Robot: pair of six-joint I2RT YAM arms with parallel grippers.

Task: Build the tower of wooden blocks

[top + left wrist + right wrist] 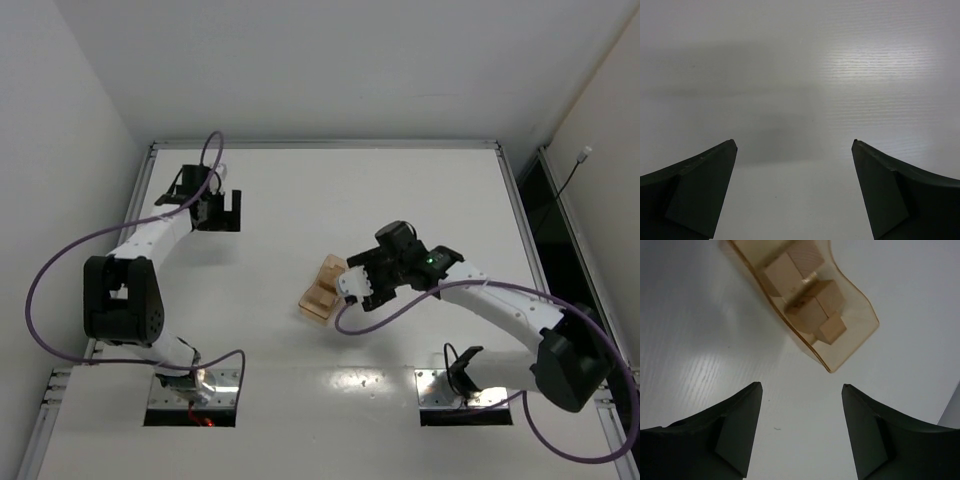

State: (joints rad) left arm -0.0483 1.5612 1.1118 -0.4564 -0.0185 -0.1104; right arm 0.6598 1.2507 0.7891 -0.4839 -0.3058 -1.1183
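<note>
Tan wood blocks [812, 305] lie jumbled inside a translucent orange tray [860, 342] on the white table. From above, the tray [318, 292] sits at mid-table. My right gripper [801, 386] hangs just short of the tray's near end, its jaws apart and nothing between them; in the top view the right gripper [352, 286] is at the tray's right side. My left gripper [222, 210] is far off at the back left, and in its wrist view the left gripper [794, 142] is wide open over bare table. No tower is in view.
The table's raised rim [325, 145] runs along the back, with walls close on both sides. Purple cables [60, 262] loop from each arm. A black stand [460, 368] sits by the right arm's base.
</note>
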